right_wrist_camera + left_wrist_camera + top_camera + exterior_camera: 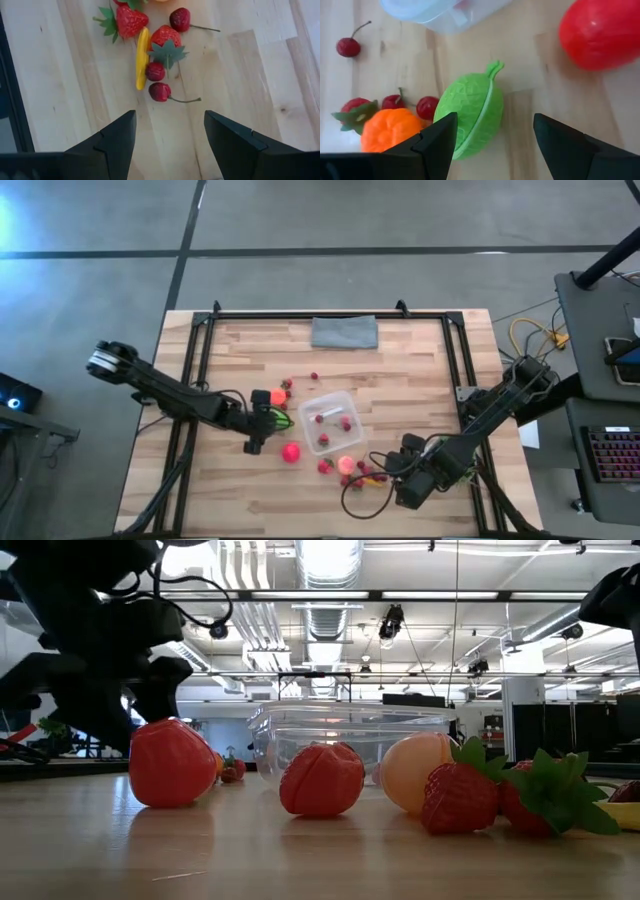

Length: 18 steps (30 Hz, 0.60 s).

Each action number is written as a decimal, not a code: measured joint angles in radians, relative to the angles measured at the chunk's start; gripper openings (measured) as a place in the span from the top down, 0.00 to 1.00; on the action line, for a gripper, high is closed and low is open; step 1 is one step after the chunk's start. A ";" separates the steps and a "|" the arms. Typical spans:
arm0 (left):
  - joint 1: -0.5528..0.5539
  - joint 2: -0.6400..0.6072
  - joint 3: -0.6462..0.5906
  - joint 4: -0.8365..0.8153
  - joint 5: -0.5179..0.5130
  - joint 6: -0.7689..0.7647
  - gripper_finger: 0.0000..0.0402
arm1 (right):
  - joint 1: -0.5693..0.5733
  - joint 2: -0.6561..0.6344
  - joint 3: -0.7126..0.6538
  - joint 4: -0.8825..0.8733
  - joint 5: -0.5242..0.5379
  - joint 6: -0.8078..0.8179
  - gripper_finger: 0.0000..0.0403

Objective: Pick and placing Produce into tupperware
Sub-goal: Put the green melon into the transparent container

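My left gripper (495,119) hangs open just over a green ribbed fruit (472,116) that lies on the wood. One finger stands right beside it and the other well clear; whether the first touches it I cannot tell. An orange ball (390,129), cherries and a strawberry lie close by, and a bright pink ball (290,452) sits nearer the front edge. The clear tupperware (331,421) stands mid-table with a few red berries inside. My right gripper (170,116) is open above a cluster of cherries (160,92), strawberries (167,39) and a yellow piece (142,57).
A peach ball (346,465) and a red fruit (325,467) lie in front of the tupperware. A grey folded cloth (344,332) lies at the far edge. A black frame rail (205,345) runs along the table's sides. Bare wood lies at the near left.
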 joint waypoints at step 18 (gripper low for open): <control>0.000 -0.012 0.068 -0.013 -0.105 0.002 0.39 | 0.000 0.000 0.005 0.019 0.001 0.000 0.44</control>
